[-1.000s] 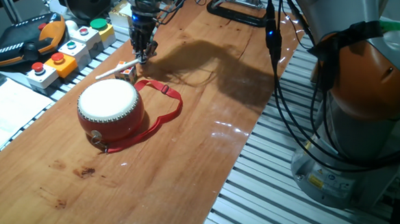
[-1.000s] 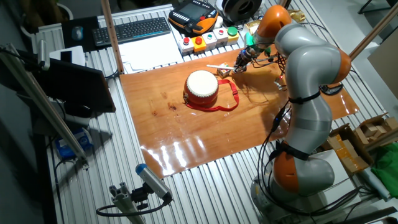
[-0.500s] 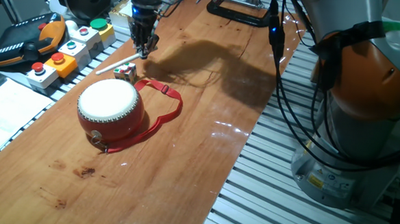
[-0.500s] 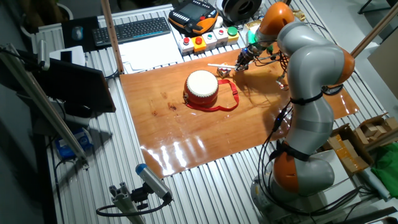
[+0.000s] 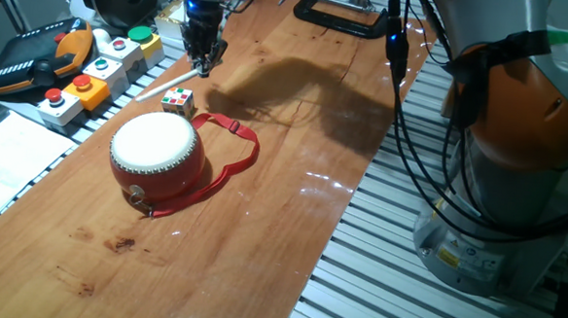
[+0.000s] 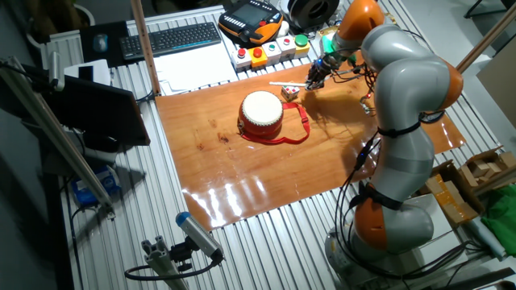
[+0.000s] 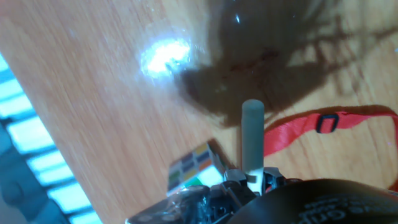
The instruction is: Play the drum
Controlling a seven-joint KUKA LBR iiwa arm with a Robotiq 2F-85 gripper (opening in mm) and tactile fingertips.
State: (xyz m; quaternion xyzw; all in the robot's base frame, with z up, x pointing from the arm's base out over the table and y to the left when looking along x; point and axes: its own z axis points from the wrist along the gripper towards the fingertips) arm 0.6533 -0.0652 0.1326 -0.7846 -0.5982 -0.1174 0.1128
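Tool (image 5: 202,65) now higher, clamped on the drumstick (image 5: 176,81), near the table's (image 5: 291,218) far edge, clear of the drum (image 5: 157,152)

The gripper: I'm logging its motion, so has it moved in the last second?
Yes. The gripper has lifted up and away from the multicoloured cube, farther from the drum, carrying the white stick.

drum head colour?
Cream-white skin head on the squat red round drum; clearest in the fixed view nearest it.
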